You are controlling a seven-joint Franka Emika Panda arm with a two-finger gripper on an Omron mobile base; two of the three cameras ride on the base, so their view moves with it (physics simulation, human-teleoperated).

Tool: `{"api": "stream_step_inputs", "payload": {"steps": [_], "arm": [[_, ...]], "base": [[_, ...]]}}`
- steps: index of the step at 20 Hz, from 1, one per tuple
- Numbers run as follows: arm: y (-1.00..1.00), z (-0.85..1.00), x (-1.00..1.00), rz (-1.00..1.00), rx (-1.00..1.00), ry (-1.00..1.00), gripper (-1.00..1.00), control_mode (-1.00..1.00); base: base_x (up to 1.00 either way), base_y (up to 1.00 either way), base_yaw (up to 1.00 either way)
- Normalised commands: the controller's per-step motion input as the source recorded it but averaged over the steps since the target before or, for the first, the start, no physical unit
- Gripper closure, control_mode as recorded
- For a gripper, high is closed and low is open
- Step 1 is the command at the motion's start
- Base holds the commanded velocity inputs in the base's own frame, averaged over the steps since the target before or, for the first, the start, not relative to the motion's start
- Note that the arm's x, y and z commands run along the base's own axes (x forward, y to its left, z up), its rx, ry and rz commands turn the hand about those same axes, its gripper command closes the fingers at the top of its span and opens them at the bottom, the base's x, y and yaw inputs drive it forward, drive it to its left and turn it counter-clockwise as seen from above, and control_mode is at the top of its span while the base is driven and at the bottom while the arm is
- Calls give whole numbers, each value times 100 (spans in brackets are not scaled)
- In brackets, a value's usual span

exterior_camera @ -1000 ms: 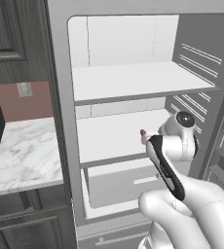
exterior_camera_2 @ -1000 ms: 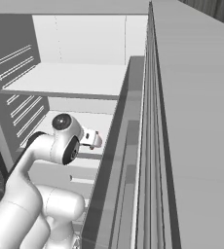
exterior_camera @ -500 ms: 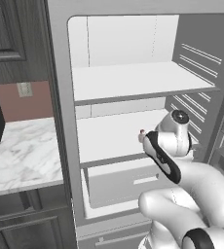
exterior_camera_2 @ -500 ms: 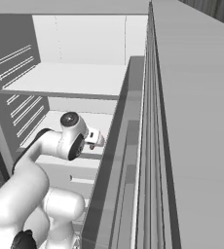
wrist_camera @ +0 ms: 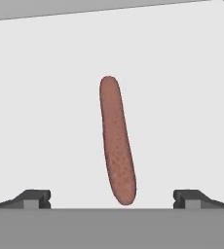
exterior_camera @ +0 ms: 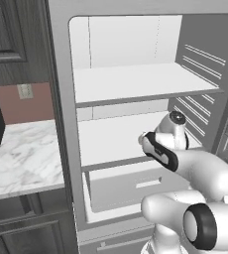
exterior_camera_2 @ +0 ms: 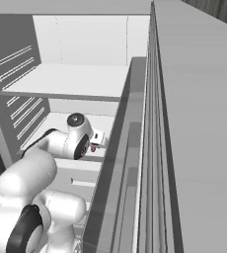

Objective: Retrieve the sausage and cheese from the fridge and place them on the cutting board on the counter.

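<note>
fridge: the tall brushed-grey fridge (exterior_camera: 61,124) stands with its door swung wide, showing its white inside with shelves and a drawer; that part of the job looks done.
sausage: the small reddish-brown smooth sausage (wrist_camera: 116,141) lies flat on the white middle shelf (exterior_camera: 111,141) of the fridge, lengthwise between my fingertips in the hand view, touching neither; a sliver of red also peeks out past my wrist in the right base view.
my hand: the hand (wrist_camera: 111,197) hangs over the sausage with its two dark fingers spread as wide as they go, one tip (wrist_camera: 33,198) on each side, pinching nothing.
cheese: I cannot make out the round yellowish cheese on any shelf from here; it may be hidden behind my own arm or the fridge wall.
table: a strip of white marble table with grey veins (exterior_camera: 22,158) sits just left of the fridge; I cannot tell whether it is the one that carries the board, and no cutting board is to be seen on this strip.
progress: early, by my reckoning. Nothing is lifted yet.
left to do: close on the sausage, carry it out to the board, come back for the cheese and do the same.
</note>
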Motion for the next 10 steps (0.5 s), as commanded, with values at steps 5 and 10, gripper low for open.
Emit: {"api": "stream_step_inputs", "payload": {"steps": [5, 10], "arm": [[0, -21, 16, 0, 0, 1, -100, -100], [0, -18, 15, 0, 0, 0, -100, -100]], "base": [[0, 0, 0], [0, 0, 0]]}}
